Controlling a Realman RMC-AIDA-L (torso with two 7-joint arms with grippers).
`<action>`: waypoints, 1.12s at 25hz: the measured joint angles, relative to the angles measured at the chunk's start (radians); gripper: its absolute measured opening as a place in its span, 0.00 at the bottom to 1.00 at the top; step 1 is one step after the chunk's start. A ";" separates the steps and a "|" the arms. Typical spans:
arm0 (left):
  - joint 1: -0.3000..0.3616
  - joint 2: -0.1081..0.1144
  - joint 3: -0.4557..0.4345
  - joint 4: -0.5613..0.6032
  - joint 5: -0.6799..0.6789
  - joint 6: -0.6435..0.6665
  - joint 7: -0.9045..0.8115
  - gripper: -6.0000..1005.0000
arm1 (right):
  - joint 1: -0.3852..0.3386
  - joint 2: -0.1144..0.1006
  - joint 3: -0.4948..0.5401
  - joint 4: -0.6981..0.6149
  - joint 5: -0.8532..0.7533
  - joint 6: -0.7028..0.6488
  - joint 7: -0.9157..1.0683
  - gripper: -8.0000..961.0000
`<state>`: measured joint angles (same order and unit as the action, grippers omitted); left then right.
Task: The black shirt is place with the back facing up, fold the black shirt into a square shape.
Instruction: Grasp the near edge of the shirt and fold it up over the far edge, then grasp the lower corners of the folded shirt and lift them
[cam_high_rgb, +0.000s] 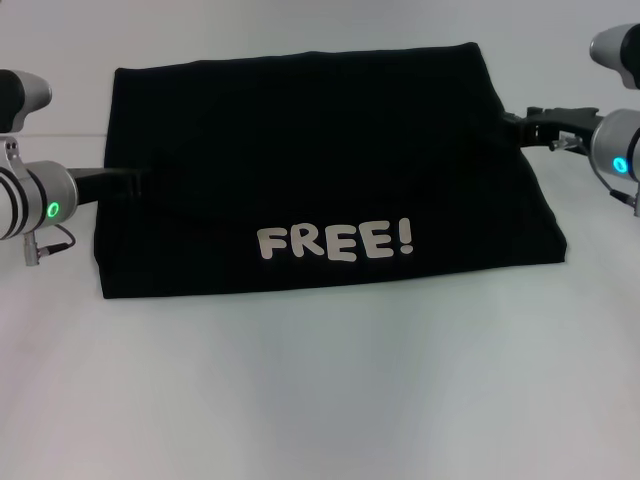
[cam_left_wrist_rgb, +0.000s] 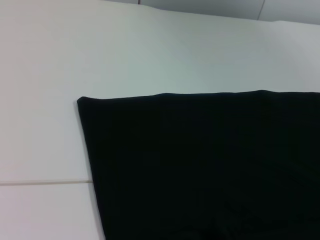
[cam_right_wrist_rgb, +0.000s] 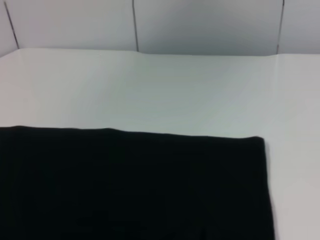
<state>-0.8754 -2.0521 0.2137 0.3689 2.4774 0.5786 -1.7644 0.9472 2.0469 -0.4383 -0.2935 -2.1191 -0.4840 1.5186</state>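
**Two grippers flanked a shirt already folded into a wide slab**

One garment held the centre of the white table (cam_high_rgb: 320, 400): the black shirt (cam_high_rgb: 320, 170), lying flat as a broad folded rectangle, wider than deep, its cream "FREE!" lettering (cam_high_rgb: 335, 242) facing up near the 6 o'clock edge. A faint overlapping fold line ran across the cloth just above the letters.

At 9 o'clock the left gripper (cam_high_rgb: 125, 181) sat at the shirt's side edge, its dark fingers lost against the black cloth, so whether they were spread or pinching could not be told. At 3 o'clock the right gripper (cam_high_rgb: 525, 125) reached the opposite edge near the far corner; its jaw state could not be told either.

The fabric looked matte, soft and light, limp rather than stiff, and likely to sag and slip layer over layer when lifted. Both wrist views showed clean, straight far edges and crisp corners. The best hold, in my judgement, was a pinch through all layers at the side edges near the corners, so the stack carried over together.
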 joint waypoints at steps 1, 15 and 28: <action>0.000 -0.001 0.000 0.000 0.000 0.000 -0.001 0.21 | -0.002 0.002 0.002 -0.011 0.000 0.000 0.000 0.20; 0.201 -0.033 0.001 0.384 -0.116 0.678 -0.153 0.75 | -0.142 -0.065 -0.003 -0.178 -0.001 -0.570 0.221 0.71; 0.339 -0.038 0.090 0.381 -0.119 0.721 0.051 0.82 | -0.180 -0.060 0.004 -0.185 0.000 -0.604 0.205 0.72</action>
<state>-0.5363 -2.0903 0.3038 0.7500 2.3588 1.2999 -1.7131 0.7672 1.9871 -0.4341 -0.4784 -2.1193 -1.0877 1.7241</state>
